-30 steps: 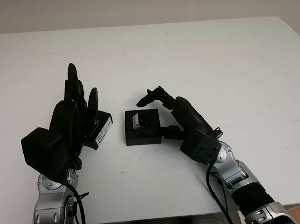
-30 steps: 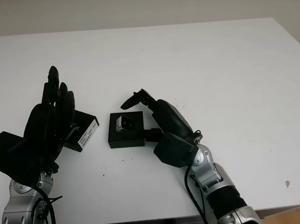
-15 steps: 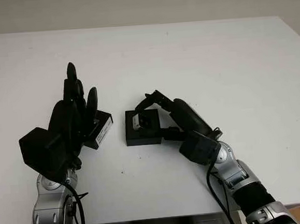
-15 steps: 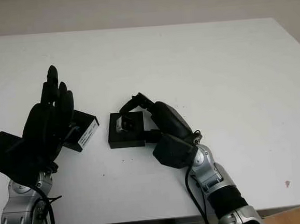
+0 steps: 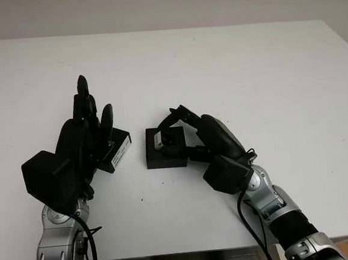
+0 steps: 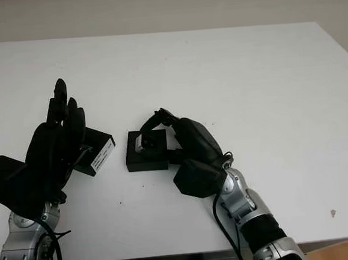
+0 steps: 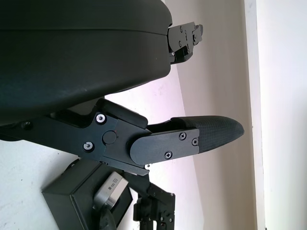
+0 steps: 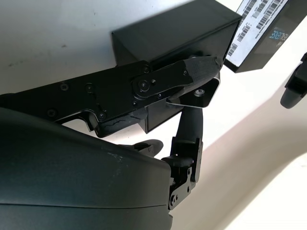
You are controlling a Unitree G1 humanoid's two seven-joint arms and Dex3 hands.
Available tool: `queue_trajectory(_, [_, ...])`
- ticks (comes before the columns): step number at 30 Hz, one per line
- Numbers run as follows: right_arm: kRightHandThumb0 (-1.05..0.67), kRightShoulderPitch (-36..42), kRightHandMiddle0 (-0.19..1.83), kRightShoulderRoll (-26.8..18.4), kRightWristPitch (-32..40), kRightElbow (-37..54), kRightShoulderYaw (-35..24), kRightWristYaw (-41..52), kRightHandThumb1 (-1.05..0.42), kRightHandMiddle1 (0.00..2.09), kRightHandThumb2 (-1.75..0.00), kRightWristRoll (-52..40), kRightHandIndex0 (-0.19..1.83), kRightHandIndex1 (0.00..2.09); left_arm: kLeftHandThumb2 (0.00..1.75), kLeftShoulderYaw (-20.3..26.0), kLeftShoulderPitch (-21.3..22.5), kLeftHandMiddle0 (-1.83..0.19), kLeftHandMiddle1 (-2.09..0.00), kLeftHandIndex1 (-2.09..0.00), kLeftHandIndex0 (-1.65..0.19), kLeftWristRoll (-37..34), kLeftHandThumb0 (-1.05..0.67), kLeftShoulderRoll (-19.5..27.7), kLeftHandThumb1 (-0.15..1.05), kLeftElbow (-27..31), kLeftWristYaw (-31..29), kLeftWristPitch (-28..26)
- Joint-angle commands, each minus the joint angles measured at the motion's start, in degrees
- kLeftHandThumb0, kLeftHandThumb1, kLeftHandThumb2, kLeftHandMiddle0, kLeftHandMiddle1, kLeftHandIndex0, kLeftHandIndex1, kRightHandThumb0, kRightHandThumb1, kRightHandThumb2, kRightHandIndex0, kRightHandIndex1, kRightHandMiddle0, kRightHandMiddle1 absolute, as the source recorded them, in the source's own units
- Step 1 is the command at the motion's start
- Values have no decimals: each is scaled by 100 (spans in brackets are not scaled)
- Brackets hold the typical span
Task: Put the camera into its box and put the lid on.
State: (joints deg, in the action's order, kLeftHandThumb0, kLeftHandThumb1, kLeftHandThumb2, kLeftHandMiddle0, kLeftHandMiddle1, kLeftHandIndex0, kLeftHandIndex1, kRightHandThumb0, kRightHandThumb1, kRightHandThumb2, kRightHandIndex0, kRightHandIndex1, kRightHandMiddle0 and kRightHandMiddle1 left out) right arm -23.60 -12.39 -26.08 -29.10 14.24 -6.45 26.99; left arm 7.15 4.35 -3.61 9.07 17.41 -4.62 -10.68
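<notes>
At the table's middle, the right hand [image 5: 182, 124] pinches the camera [image 5: 164, 140] over its box [image 5: 164, 159]; tilted, it may jam. The left hand [image 5: 89, 127] hangs open.

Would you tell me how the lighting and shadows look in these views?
Eye views: even light, the white table bright without hot spots, only faint shadows beside the box and right hand. Left wrist view: the left hand's shell is dark against the bright table.

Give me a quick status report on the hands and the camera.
Right hand fingers on the camera, which is still tilted at the top of its box. Left hand open above the lid. Nothing blocking.
</notes>
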Motion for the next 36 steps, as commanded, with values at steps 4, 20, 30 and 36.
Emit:
queue_trajectory(4, [-41,21,33,-117,-260,-302,121,-520,-98,144,-6,369,45,20,58,21,-32,19,0,0,19,-44,-73,10,105,91,-19,66])
queue_trajectory(20, [-42,-150,35,-206,-977,-678,339,-1699,-98,163,-5,898,33,63,56,-6,24,19,0,0,19,-43,-75,1,105,65,-17,63])
queue_trajectory(30, [-42,-237,32,-118,-1365,-760,266,-1896,-98,163,-5,628,23,80,57,-45,22,19,0,0,19,-15,-74,-42,105,-5,16,140])
queue_trajectory(36, [-42,-157,33,-30,-1264,-380,163,-1622,-97,163,-5,310,21,83,58,-72,6,19,0,0,19,14,-72,-70,105,-26,42,196])
